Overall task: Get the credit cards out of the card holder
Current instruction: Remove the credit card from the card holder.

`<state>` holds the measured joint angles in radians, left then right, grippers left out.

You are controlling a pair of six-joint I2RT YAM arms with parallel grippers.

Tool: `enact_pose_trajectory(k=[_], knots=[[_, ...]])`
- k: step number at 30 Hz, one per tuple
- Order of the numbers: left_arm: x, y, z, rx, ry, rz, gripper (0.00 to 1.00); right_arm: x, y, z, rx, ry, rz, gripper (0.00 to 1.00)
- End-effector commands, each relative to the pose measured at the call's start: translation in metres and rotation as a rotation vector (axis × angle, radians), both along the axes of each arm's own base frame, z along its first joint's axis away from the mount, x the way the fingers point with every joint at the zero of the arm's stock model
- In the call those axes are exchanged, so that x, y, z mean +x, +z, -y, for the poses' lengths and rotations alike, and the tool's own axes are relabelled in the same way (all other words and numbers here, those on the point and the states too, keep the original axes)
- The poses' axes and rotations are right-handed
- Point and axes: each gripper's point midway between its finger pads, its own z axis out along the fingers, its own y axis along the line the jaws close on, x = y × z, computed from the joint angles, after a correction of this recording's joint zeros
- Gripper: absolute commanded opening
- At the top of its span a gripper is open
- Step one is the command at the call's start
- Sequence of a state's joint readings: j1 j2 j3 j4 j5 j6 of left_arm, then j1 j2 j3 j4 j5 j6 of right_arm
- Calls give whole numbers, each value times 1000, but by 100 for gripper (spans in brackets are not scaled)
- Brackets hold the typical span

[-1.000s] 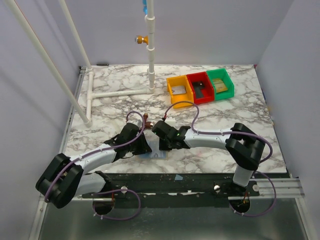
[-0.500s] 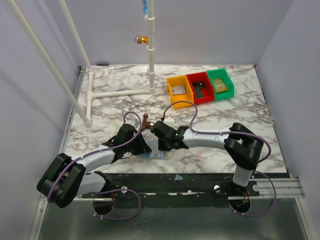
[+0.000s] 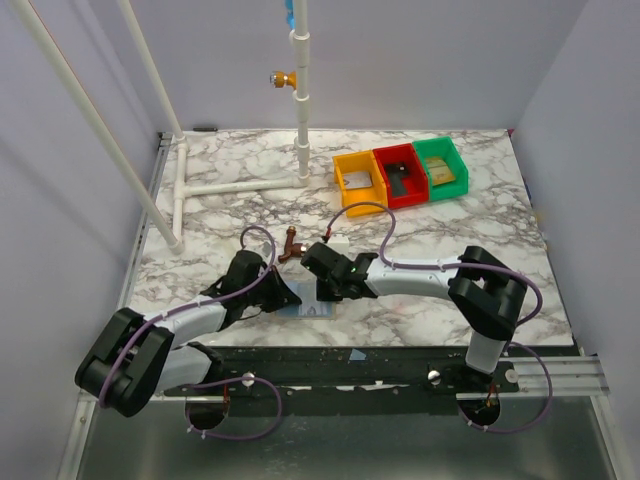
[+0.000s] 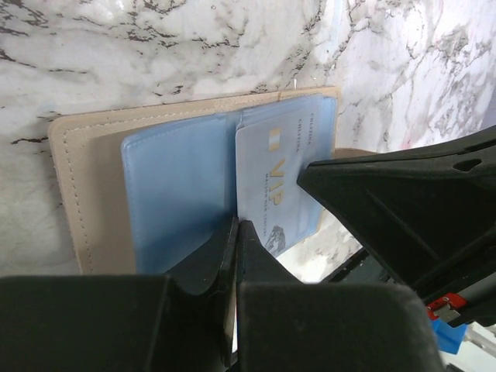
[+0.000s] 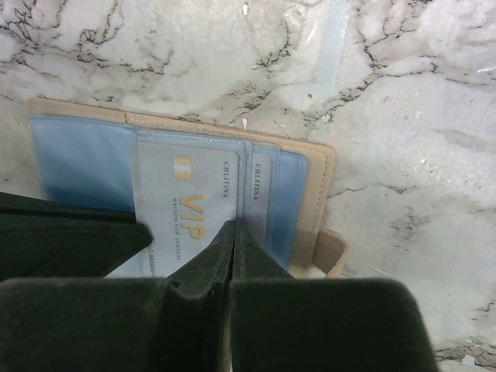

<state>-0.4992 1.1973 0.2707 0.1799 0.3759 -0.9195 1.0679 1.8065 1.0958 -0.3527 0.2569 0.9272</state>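
The card holder (image 4: pixel 85 194) lies open by the surface's near edge, its long axis left to right, between both arms. The left pincer (image 4: pixel 235 226), pressed together, meets the top card (image 4: pixel 283 170) at its fold-side edge. The right pincer (image 5: pixel 235 226), also together, crowds the opposite edge. I cannot tell whether either one nips the card. The bins (image 3: pixel 400 175) stand side by side.

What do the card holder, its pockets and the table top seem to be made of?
Card holder: beige leather or imitation, matte, stitched along the edge.
Pockets: clear bluish plastic, glossy, the card shows through.
Table top: marble-look, polished; possibly only a printed veneer.
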Motion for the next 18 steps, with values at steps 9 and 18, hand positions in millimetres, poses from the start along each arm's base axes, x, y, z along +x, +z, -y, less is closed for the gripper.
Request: enact_pose_trajectory(k=[9,18], knots=[[-10,19,4,-128,-50,10,0,-17,-52,51,-216,-32,-41,1],[-11,13,-3,-111,-33,-7,0,-12,-49,58,-248,-46,-18,1]])
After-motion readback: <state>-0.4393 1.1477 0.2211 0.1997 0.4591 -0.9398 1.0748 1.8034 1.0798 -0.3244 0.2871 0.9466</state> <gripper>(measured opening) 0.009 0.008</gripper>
